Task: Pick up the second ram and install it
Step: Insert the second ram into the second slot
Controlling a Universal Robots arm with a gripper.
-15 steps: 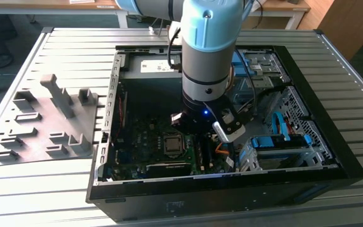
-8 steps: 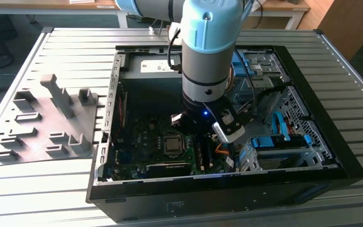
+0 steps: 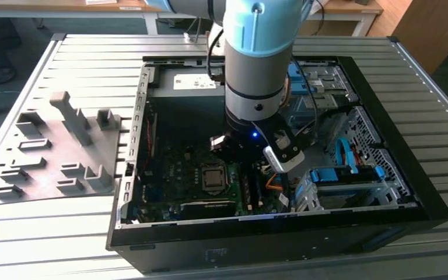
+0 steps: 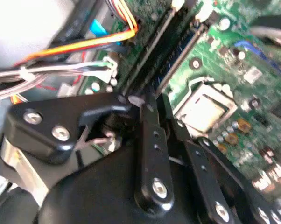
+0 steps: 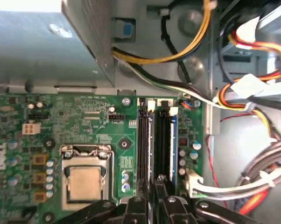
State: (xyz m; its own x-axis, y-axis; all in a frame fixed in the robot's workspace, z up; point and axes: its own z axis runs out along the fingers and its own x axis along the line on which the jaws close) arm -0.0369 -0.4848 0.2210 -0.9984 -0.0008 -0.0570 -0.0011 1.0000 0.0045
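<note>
My gripper [image 3: 247,166] is low inside the open computer case [image 3: 364,221], over the memory slots of the green motherboard [image 5: 84,121]. In both wrist views its black fingers [image 5: 140,207] stand close together at the middle of the long black slot rails [image 5: 145,140]. The second ram [image 5: 161,140] shows edge-on as a thin dark strip running out from between the fingertips, in line with the rail beside the blue edge. How deep it sits in the slot is hidden. The gripper [image 4: 157,100] [image 5: 158,196] is opening around it.
The processor socket [image 5: 84,179] lies close beside the slots. Bundles of orange, yellow and white cables [image 5: 252,51] crowd the other side. A grey moulded tray [image 3: 53,151] rests on the slatted table at the exterior view's left. Blue drive brackets [image 3: 349,175] fill the case's right.
</note>
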